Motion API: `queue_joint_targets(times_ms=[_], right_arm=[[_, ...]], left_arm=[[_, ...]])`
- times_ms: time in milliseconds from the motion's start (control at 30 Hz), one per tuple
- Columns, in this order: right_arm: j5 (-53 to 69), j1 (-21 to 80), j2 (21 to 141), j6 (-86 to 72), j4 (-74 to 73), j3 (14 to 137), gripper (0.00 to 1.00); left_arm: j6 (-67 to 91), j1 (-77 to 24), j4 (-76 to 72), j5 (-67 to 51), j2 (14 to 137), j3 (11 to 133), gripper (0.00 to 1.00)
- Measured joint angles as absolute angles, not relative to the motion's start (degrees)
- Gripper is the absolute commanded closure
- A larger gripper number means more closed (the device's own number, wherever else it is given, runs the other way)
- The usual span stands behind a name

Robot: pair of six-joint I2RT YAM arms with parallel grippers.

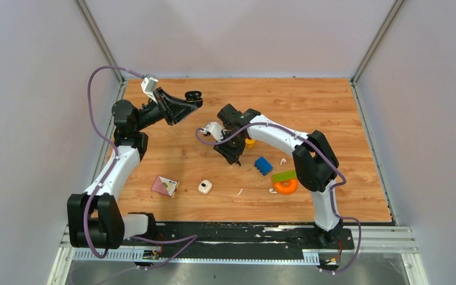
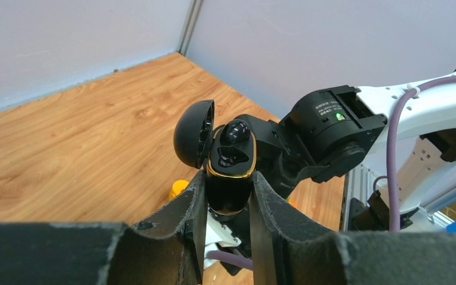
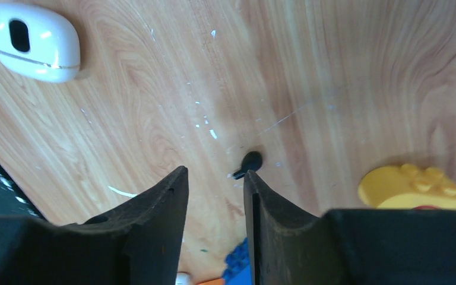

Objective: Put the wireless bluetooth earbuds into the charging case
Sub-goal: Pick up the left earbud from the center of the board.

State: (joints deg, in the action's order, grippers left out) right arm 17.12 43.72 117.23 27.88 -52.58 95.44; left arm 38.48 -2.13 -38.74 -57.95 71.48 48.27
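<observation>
**Currently: one black bud seated, one loose on the table**

Down my right wrist camera, a black bud (image 3: 250,160) lies on the table (image 3: 344,71), just off the tip of one finger (image 3: 261,202) of the right gripper (image 3: 214,175). I can't tell whether they touch. That gripper's jaws stand apart with nothing between them.

The other black bud (image 2: 236,130) sits in the black case (image 2: 231,163), whose lid (image 2: 191,133) is swung open to one side. The left gripper (image 2: 228,181) is clamped on the case's lower body and holds it upright, well above the table.

From the top camera I see two white buds. One (image 1: 282,161) is near the blue block (image 1: 263,165), and the other (image 1: 271,190) is just beside the orange ring (image 1: 285,186). The white case (image 1: 205,187) lies apart from both.
</observation>
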Motion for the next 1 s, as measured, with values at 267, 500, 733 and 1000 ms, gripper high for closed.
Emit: queue_joint_targets(times_ms=[267, 500, 733, 1000], right_arm=[[9.8, 46.0, 117.7, 12.3, -56.2, 98.4, 0.59], [4.8, 45.2, 120.7, 5.4, -57.3, 101.5, 0.6], [3.1, 44.3, 123.6, 1.5, -58.0, 101.7, 0.61], [3.0, 44.1, 125.8, 0.3, -58.0, 101.8, 0.66]], left_arm=[[38.3, -2.1, -38.6, -57.9, 69.8, 47.4, 1.0], [38.3, -2.1, -38.6, -58.0, 68.6, 46.7, 1.0], [38.3, -2.1, -38.6, -58.0, 67.8, 46.4, 1.0], [38.3, -2.1, -38.6, -58.0, 67.8, 46.4, 1.0]])
